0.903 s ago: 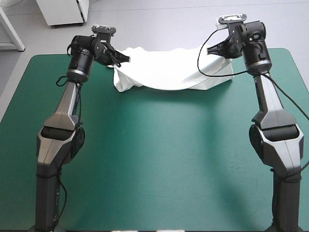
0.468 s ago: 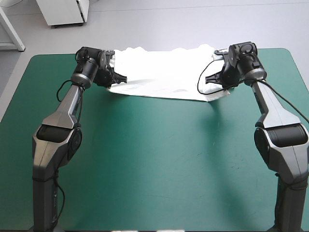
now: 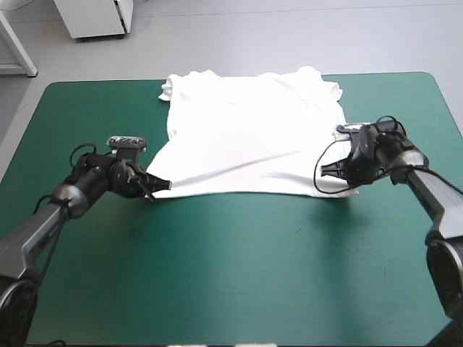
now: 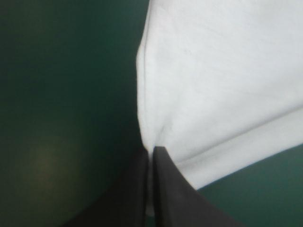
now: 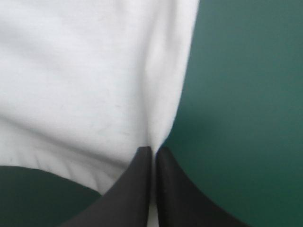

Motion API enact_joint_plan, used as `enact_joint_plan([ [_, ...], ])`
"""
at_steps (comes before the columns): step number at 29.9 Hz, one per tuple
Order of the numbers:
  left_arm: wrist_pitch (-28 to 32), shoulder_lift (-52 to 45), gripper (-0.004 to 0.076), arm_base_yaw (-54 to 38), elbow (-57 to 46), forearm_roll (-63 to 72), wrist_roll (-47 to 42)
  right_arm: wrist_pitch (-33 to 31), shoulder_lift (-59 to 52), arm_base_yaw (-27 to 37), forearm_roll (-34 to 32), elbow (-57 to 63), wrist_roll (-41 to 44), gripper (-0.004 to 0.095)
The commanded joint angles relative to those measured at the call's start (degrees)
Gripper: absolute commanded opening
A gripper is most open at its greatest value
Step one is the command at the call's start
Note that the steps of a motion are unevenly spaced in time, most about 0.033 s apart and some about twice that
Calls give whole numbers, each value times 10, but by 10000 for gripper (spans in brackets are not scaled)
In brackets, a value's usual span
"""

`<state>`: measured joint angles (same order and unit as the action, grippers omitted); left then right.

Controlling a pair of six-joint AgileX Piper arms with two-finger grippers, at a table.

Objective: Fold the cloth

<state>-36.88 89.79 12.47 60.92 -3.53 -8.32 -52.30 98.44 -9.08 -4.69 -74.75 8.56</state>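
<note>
My left gripper (image 3: 160, 185) and right gripper (image 3: 324, 169) are each clamped on a near hem corner of the T-shirt (image 3: 246, 130). Its far part lies on the teal-green cover (image 3: 239, 267), while its near hem is held up off it. Spreading is still under way; every fold remains.

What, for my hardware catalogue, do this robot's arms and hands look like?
The left arm and the right arm are built alike: smooth grey metallic links joined by round black joints, ending in black wrist sections. The left hand and the right hand each carry two broad black fingers, narrowing to blunt, squared tips.
</note>
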Motion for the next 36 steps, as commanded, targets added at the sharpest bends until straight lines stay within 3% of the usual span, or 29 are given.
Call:
enact_joint_plan([
  [1,38,-108,-22,2,-70,2,-6,29,-102,1,-4,82,1,0],
  [6,33,-208,-22,2,-157,32,-6,29,-196,1,14,188,2,0],
  [16,-72,-365,-22,3,-286,104,0,-37,-378,1,64,344,2,0],
  [28,-230,-552,-22,3,-315,142,-3,-188,-568,1,80,385,29,0],
  [36,-240,-574,-20,3,-319,196,-4,-191,-590,1,163,410,27,48],
])
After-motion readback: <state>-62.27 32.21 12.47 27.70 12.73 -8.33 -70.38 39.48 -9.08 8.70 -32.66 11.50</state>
